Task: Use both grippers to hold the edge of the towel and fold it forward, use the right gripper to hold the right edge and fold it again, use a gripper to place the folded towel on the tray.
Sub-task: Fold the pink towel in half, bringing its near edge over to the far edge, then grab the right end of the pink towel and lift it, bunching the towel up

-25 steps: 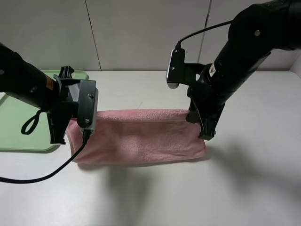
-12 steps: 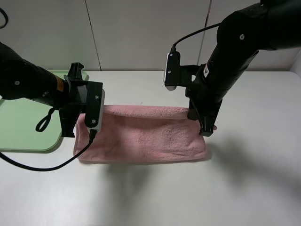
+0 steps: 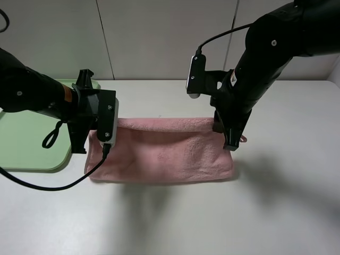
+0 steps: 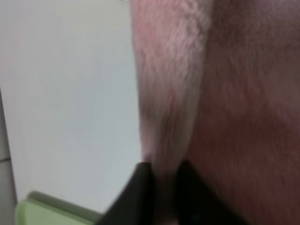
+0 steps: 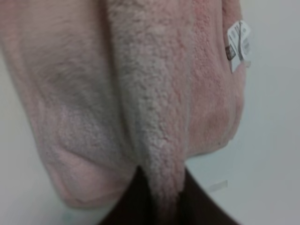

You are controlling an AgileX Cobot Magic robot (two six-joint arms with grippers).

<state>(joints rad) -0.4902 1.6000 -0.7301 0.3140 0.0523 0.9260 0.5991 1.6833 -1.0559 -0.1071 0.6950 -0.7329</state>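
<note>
Pink terry towel (image 3: 164,154) is lying doubled on the white tabletop (image 3: 175,218) beside the green tray (image 3: 26,154), left claw (image 3: 81,144) and right claw (image 3: 231,143) each gripping its raised edge, having just carried it farther forward, nearly completing the first fold.

The left end of the pink terry-cloth towel (image 3: 164,154) was hidden behind the black left gripper (image 4: 161,187). Left of the towel, the light-green plastic tray (image 3: 21,149) was cropped. The towel's white tag (image 5: 238,40) was illegible.
</note>
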